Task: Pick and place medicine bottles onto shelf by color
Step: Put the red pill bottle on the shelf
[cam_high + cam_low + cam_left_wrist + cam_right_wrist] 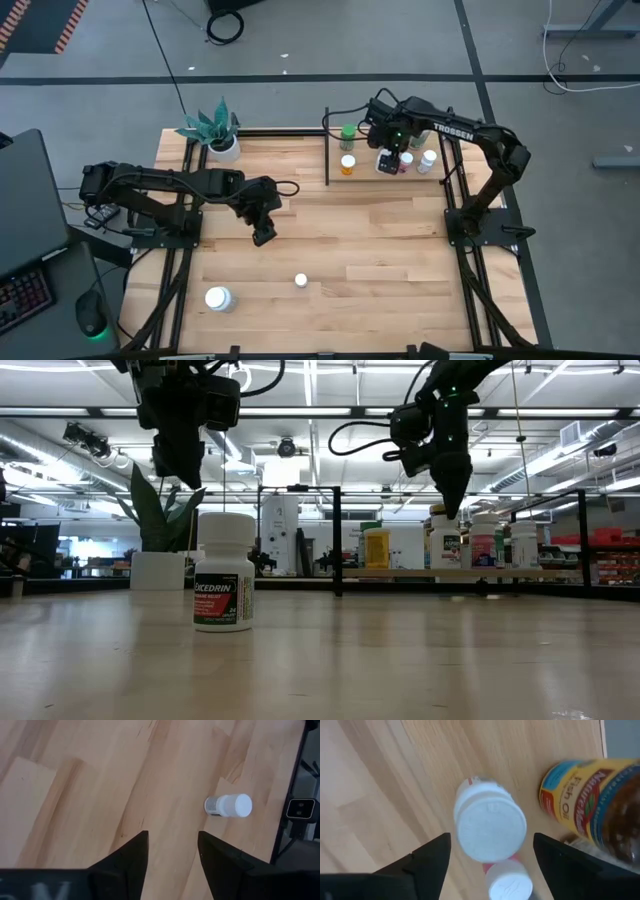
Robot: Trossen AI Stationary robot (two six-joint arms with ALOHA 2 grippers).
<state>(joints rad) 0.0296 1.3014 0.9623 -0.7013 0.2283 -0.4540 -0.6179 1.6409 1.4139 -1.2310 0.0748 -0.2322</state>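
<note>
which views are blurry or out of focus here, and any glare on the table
Right wrist view: the fish oil bottle is soft and close, and the white-capped bottle between the right claw fingers is slightly blurred. Low view: the Excedrin bottle is sharp, the shelf behind softer, and ceiling lights sheen the tabletop. Left wrist view: crisp, with a soft shadow beside the small white bottle.

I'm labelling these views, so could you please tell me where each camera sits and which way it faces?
High: overhead, straight down; both arms, shelf.
Low: table height, level; Excedrin bottle, both arms overhead.
Left wrist: down past the open left gripper at a small white bottle.
Right wrist: down past the open right gripper at a white-capped bottle.
High and low share the shelf.
</note>
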